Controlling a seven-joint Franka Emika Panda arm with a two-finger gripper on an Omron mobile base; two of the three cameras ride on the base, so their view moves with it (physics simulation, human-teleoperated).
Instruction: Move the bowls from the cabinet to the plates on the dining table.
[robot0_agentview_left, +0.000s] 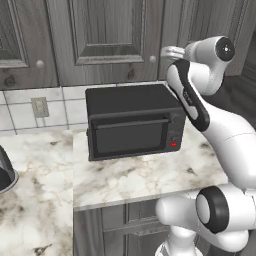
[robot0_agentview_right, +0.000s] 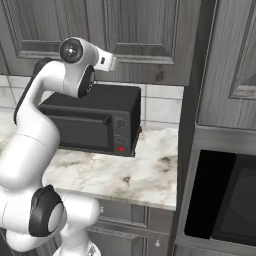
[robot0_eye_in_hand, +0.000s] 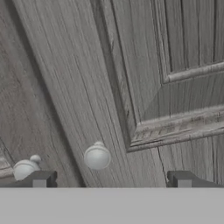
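The grey wood-grain cabinet (robot0_agentview_left: 105, 35) (robot0_agentview_right: 145, 30) hangs over the counter with its raised-panel doors closed. The bowls are hidden. The plates and the dining table are out of view. My gripper (robot0_agentview_left: 171, 51) (robot0_agentview_right: 111, 62) is raised to the lower edge of the doors, close to a small round knob (robot0_agentview_left: 152, 59). In the hand view my gripper (robot0_eye_in_hand: 111, 179) stands open with nothing between its fingertips. That knob (robot0_eye_in_hand: 97, 156) sits just above the gap and a little to the left. A second knob (robot0_eye_in_hand: 25, 168) shows near the left fingertip.
A black microwave (robot0_agentview_left: 132, 122) (robot0_agentview_right: 92, 120) stands on the marble counter (robot0_agentview_left: 150, 175) (robot0_agentview_right: 135, 175) right below my hand. A wall outlet (robot0_agentview_left: 40, 106) is on the tiled backsplash. A tall unit with a dark built-in oven (robot0_agentview_right: 225, 200) closes off the right side.
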